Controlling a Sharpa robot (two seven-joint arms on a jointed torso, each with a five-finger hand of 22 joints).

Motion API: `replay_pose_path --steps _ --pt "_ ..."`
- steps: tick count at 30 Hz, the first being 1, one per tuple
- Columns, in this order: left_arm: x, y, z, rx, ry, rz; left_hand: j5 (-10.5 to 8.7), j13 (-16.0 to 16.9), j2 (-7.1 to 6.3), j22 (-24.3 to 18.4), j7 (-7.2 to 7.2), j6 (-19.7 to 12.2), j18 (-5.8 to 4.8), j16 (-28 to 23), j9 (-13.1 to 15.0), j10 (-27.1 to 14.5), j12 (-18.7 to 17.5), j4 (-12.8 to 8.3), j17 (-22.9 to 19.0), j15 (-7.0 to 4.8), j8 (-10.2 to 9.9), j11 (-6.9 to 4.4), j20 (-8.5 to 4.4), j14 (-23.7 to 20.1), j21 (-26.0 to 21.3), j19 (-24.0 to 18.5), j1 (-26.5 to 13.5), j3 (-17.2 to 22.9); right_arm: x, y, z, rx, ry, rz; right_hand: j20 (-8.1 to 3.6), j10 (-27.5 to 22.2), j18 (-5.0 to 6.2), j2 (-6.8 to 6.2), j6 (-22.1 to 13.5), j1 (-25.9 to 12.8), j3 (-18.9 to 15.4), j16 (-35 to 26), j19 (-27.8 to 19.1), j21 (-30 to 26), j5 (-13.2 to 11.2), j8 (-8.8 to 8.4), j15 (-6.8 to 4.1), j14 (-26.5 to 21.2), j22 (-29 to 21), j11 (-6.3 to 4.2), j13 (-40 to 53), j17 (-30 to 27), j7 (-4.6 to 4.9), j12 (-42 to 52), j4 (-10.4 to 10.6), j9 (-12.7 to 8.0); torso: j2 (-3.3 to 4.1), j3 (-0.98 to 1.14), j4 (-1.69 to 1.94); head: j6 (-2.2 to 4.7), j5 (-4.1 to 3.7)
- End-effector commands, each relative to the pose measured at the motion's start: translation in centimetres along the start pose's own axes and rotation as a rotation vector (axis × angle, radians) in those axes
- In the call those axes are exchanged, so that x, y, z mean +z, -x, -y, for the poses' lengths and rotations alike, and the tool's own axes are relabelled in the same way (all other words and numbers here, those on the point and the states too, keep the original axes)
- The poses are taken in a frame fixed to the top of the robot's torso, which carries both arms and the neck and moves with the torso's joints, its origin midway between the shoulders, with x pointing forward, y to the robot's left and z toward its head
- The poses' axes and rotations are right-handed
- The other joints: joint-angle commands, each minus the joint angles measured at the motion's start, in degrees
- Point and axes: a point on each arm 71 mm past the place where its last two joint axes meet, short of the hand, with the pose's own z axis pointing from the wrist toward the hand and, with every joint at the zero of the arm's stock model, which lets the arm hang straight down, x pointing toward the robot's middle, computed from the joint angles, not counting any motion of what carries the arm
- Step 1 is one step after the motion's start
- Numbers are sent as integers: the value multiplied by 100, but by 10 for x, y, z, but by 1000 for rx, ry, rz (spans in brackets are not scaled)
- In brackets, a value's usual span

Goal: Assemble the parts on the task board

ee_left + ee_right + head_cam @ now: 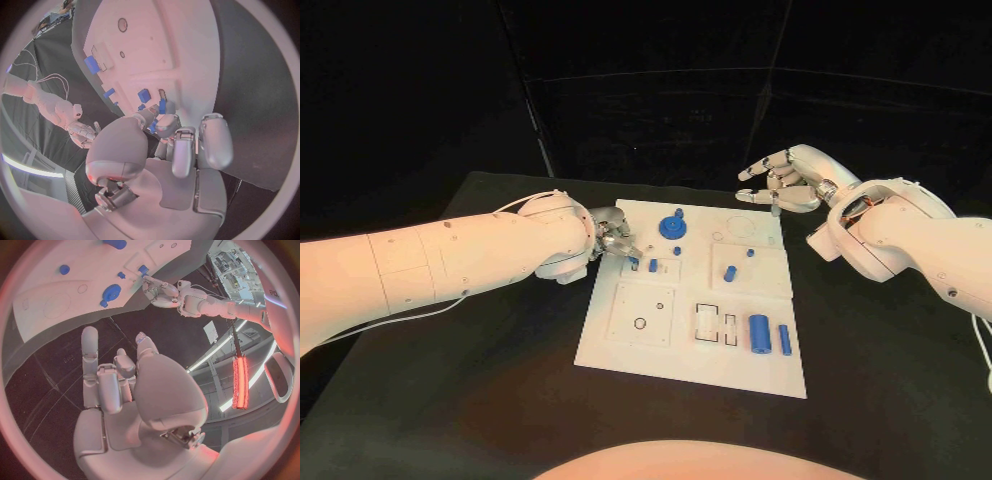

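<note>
Board (678, 330) is lying at the head frame's centre, one white plate carrying roughly nine blue parts (759, 332). Left hand (615, 238) is pinching a small blue peg (162, 106) at the board's upper left, and should be lowering it upright into its hole. Right hand (783, 180), upper right, is hovering wide, holding nothing.
</note>
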Motion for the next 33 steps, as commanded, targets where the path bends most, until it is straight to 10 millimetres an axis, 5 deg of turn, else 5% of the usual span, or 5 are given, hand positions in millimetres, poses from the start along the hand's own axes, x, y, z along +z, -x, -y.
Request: replay_pose_path --steps 1,33 --pt "-1 -3 1 42 8 7 19 8 46 6 -41 18 -85 36 12 58 21 -538 1509 -37 36 -1 -31 616 37 104 -1 578 0 1 -1 4 10 -2 -20 -10 82 39 -34 6 -25 -4 32 -38 30 29 -10 192 -9 -6 8 5 4 35 7 0 -6 1 0 -2 2" --pt "-4 -8 -1 119 17 -52 26 3 -27 23 -56 17 -87 36 99 71 19 -598 1509 -47 167 -15 -39 616 42 109 -63 826 0 2 0 3 6 0 -20 -10 82 39 -34 6 -25 -4 32 -38 30 29 -10 192 -9 -6 8 5 4 35 7 0 -5 7 0 -20 18"
